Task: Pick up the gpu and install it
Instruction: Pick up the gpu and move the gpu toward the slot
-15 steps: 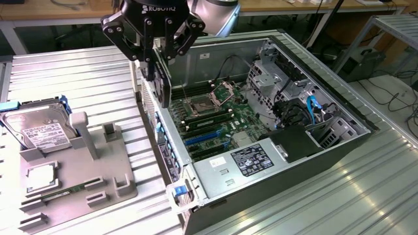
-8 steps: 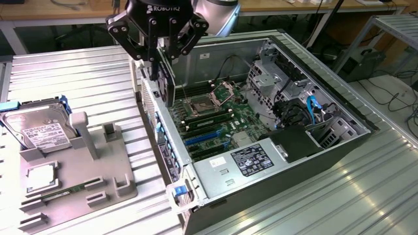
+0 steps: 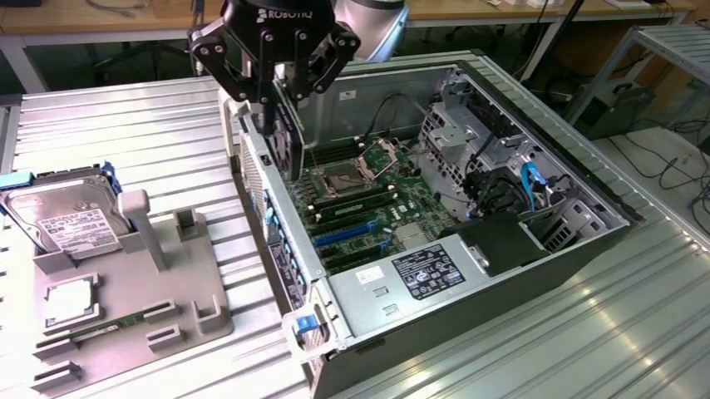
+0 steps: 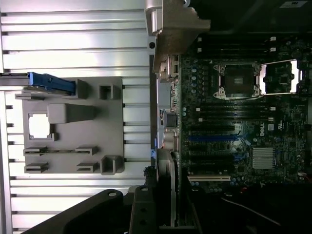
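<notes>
Ribbed metal table (image 3: 122,116), wooden desk (image 3: 66,21) behind

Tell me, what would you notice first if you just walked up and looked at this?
The big black gripper catches the eye first: it is shut on the gpu, a thin black card held on edge over the open computer case. Inside the case lies the green motherboard with its blue slots. On the exterior view's left, a grey holder tray carries a silver hard drive.
</notes>
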`<state>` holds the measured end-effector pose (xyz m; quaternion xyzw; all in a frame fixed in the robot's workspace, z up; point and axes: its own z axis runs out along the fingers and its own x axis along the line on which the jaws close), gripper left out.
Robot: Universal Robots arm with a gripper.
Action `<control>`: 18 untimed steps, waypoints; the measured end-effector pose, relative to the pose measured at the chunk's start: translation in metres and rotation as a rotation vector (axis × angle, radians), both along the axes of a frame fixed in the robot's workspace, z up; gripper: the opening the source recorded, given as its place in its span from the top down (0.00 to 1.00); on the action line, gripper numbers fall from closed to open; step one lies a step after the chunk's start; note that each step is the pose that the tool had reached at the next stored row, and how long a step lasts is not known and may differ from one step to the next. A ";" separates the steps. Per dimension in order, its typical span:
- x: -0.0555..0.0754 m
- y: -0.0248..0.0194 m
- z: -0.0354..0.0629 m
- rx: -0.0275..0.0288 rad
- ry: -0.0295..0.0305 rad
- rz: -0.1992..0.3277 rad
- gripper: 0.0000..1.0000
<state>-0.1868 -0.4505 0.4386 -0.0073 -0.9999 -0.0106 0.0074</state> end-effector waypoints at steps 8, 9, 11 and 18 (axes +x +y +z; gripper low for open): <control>0.005 0.0000 -0.0002 0.0000 0.0000 0.000 0.73; 0.005 0.0000 -0.0002 0.0000 0.0000 0.000 0.73; 0.007 0.0000 -0.0003 0.0000 0.0000 0.000 0.73; 0.012 0.0000 -0.0006 -0.0002 0.0000 0.000 0.73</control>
